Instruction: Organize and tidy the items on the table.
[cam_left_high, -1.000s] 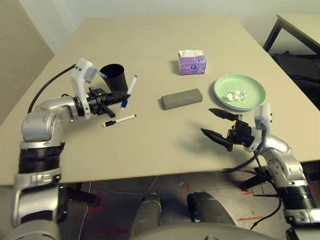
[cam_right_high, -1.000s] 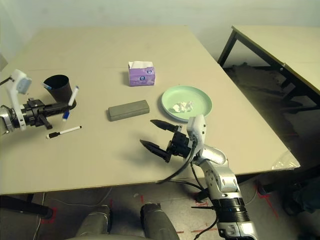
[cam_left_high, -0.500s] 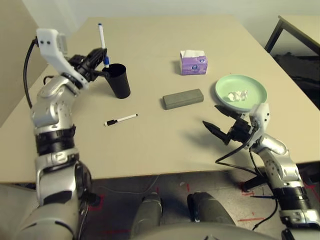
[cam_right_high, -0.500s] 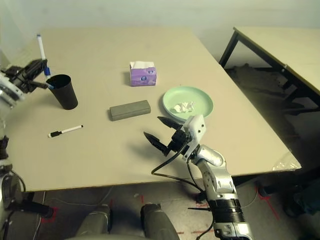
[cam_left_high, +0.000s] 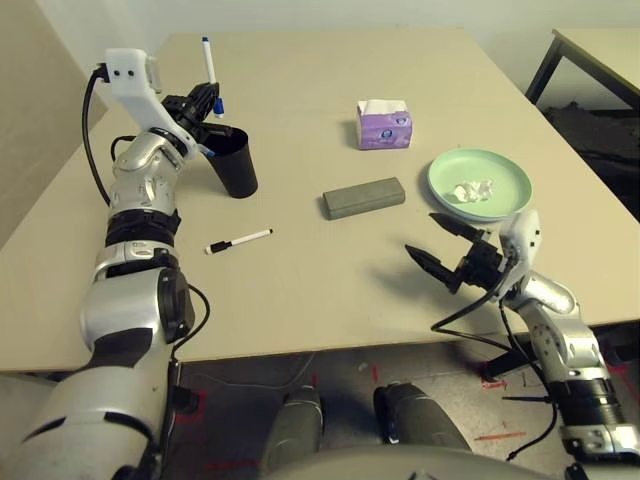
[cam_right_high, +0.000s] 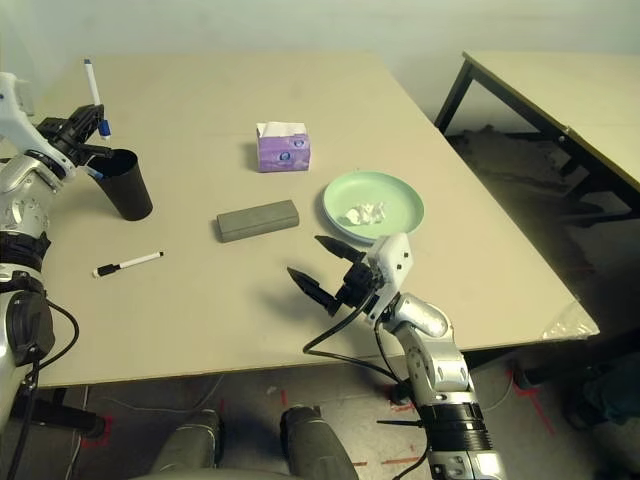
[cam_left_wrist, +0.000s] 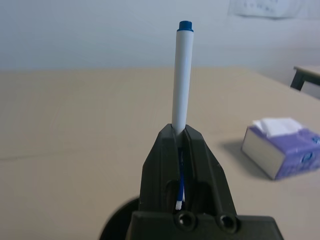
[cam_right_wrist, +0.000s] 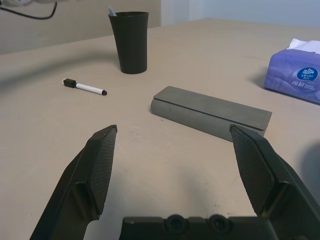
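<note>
Just above the black cup (cam_left_high: 234, 163), my left hand (cam_left_high: 203, 101) is clamped on the blue-capped marker (cam_left_high: 209, 72), its long axis upright, the cup mouth directly below. My right hand (cam_left_high: 443, 245) gapes empty, nearer the one grey glasses case (cam_left_high: 364, 197) on the counter (cam_left_high: 320, 90). Three markers; the black-capped marker (cam_left_high: 239, 242) lies just before the cup.

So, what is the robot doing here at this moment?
It is tidying the table. The left gripper is shut on the blue-capped marker and holds it upright just above the black cup. The right gripper hangs open and empty near the green plate, which holds a crumpled tissue. The black-capped marker and the grey glasses case lie on the table, beside a purple tissue box.
</note>
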